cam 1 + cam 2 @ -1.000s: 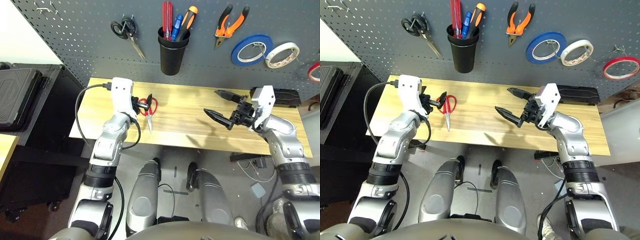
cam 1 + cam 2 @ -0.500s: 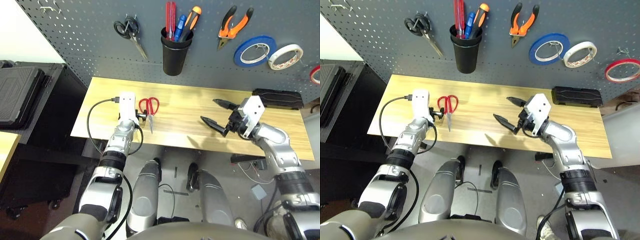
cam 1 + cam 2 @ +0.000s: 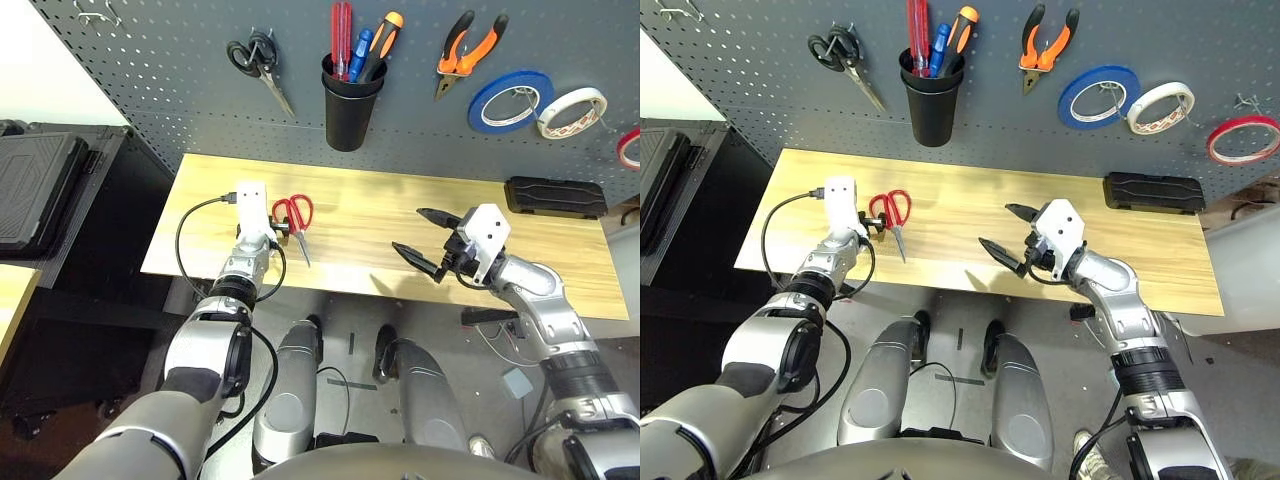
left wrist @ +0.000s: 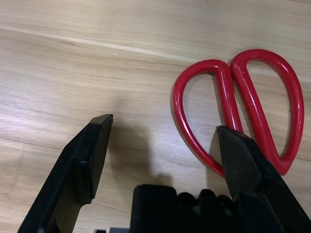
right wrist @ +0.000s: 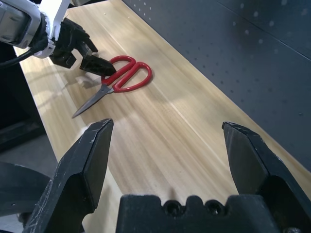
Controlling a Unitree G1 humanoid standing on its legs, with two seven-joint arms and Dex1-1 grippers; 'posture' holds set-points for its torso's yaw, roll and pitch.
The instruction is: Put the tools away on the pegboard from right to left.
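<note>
Two grippers are over the wooden table [image 3: 380, 215], and between them lies the last loose tool. Farthest left, the left gripper [image 4: 163, 145] sits low above the table's surface with its fingers spread wide. The red-handled scissors [image 3: 295, 218] lie flat just beside it on its right, handles toward the pegboard [image 3: 180, 70], blades toward the table's near edge. The left wrist view shows what the head views cannot: one black fingertip [image 4: 233, 148] sits over the edge of the nearer red loop, while the other finger is over bare wood, well off the handles. Whether that fingertip touches the loop cannot be told.

Above the left gripper, black-handled scissors [image 3: 255, 62] hang on the board. Further right stands the black cup holder [image 3: 347, 105] with the red-handled screwdriver [image 3: 340, 38] among others, then the orange-and-black pliers [image 3: 462, 55], a blue tape roll [image 3: 503, 100], a white tape roll [image 3: 568, 110] and the red tape ring [image 3: 1242, 138].

To the right, the right gripper [image 3: 423, 240] hovers above the table, its fingers wide apart and holding nothing. Its wrist view looks across the table at the scissors and the left gripper beyond them. Behind it lies a black case [image 3: 555, 195].
</note>
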